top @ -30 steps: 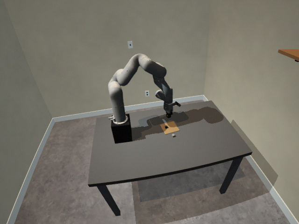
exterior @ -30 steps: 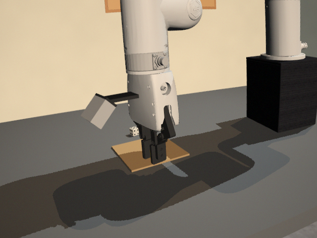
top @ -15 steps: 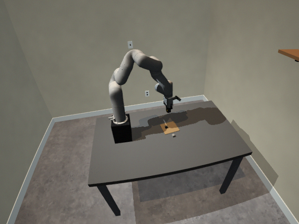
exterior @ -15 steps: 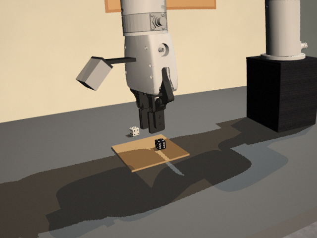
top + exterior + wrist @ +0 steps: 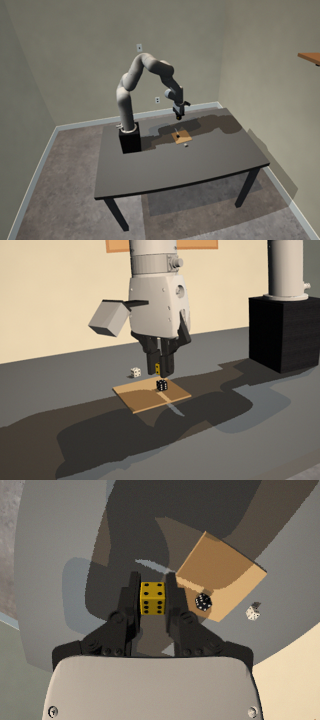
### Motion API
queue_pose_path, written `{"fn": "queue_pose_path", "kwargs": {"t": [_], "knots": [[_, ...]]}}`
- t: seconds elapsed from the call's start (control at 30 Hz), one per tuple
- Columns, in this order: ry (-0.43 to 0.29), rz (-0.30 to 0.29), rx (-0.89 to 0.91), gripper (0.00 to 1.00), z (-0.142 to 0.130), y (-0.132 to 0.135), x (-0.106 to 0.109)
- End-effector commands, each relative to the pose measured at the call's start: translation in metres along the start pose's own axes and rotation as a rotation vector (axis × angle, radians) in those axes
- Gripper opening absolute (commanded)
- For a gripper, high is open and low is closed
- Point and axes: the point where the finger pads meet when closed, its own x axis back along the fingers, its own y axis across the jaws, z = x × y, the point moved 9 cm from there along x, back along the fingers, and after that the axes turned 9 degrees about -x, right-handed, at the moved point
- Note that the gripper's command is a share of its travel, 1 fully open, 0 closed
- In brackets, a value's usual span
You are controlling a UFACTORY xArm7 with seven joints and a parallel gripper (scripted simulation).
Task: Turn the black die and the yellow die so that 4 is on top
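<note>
We see the yellow die (image 5: 178, 118) (image 5: 157, 368) (image 5: 152, 598) pinched between the two dark fingers of the gripper (image 5: 178, 118) (image 5: 158, 374) (image 5: 153, 585), which stand a narrow way apart, one on each side of it. The die is held up above the table; in the wrist view we can read four pips on one face and six on the face adjoining it.

Below, the black die (image 5: 177, 136) (image 5: 161, 385) (image 5: 203, 602) rests on the square tan mat (image 5: 185, 136) (image 5: 144, 395) (image 5: 225, 565), near one edge. One of its sides shows six white pips; we cannot tell its top number for certain. The white die (image 5: 185, 145) (image 5: 135, 372) (image 5: 253, 612) sits on the table just off the mat, apart from it.

The mat lies flat on the dark grey table (image 5: 165, 165) (image 5: 103, 369) (image 5: 45, 540), partly shaded by the arm's shadow, with a thin bright streak across it. Farther out, we find the pale jointed arm (image 5: 125, 111) (image 5: 152, 264) rising from a black pedestal (image 5: 131, 144) (image 5: 266, 335) and bending over toward the mat.
</note>
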Motion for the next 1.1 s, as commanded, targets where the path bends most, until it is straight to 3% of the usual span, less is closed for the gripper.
{"fn": "queue_pose_path", "kwargs": {"t": [0.0,0.13,0.43,0.87,0.97,1.07], "knots": [[0.004,0.006,0.174,0.15,0.000,-0.011,-0.002],[0.006,0.006,0.309,0.15,-0.001,-0.019,-0.004],[0.040,0.017,0.316,0.15,-0.004,-0.018,-0.004],[0.402,0.137,0.311,0.15,-0.037,0.000,-0.011],[0.414,0.141,0.310,0.15,-0.039,0.001,-0.012],[0.529,0.178,0.307,0.15,-0.049,0.006,-0.017]]}}
